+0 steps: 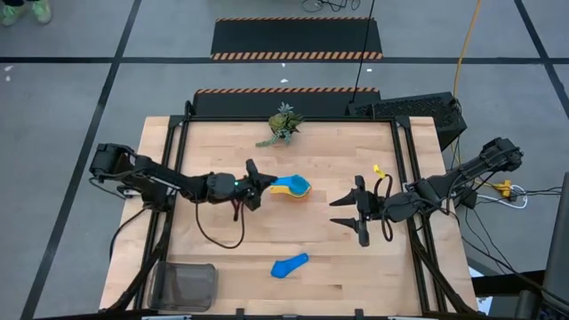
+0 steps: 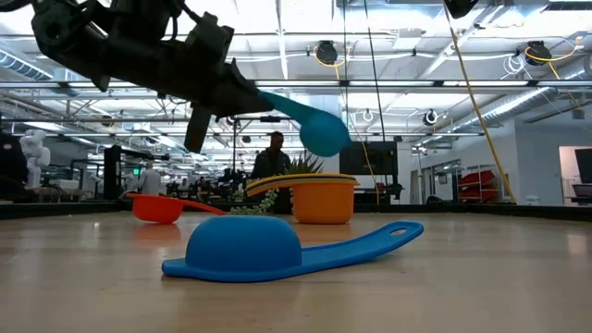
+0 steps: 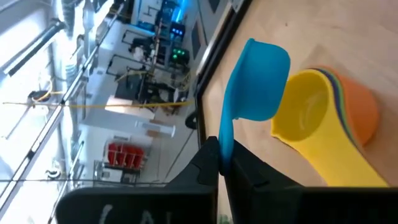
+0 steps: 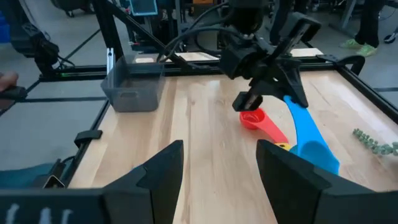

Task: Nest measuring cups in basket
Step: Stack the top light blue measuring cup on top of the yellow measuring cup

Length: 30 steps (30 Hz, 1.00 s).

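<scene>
Left end effector (image 1: 259, 185) pinching light blue cup (image 1: 297, 185) handle, above nested cups (image 3: 336, 118)

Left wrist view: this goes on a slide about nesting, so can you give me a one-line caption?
Left gripper holds a light blue cup by its handle above the yellow-topped stack.

I can't read any words, numbers or signs on anything in these pictures.

Small leafy plant (image 1: 283, 124) on table (image 1: 329, 267)
</scene>
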### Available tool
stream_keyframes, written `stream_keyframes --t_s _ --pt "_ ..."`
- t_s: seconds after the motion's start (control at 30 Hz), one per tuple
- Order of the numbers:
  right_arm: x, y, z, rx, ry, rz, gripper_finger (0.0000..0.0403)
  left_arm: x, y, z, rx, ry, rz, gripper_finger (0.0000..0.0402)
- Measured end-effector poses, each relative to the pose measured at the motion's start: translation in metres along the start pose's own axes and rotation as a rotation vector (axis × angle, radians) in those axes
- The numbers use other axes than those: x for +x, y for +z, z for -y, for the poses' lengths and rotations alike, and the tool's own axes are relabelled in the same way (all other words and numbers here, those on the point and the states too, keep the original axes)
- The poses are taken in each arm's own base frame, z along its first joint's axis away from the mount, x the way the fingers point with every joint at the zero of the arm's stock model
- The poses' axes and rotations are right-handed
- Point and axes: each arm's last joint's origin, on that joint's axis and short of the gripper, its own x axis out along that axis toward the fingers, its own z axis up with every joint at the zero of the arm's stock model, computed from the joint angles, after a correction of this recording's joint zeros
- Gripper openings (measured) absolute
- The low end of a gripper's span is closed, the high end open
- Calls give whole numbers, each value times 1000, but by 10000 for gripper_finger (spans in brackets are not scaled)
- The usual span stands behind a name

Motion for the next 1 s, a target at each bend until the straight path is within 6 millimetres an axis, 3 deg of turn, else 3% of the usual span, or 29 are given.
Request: stream_keyframes --t_s 0.53,0.77,1.0 --pt "0 0 0 3 4 -1 196 3 -7 6 33 -66 -17 10" --pt "0 0 0 3 4 -1 196 4 -10 7 41 -81 -34 33" --pt "0 0 0 1 4 -1 196 4 -10 6 42 -75 -31 11"
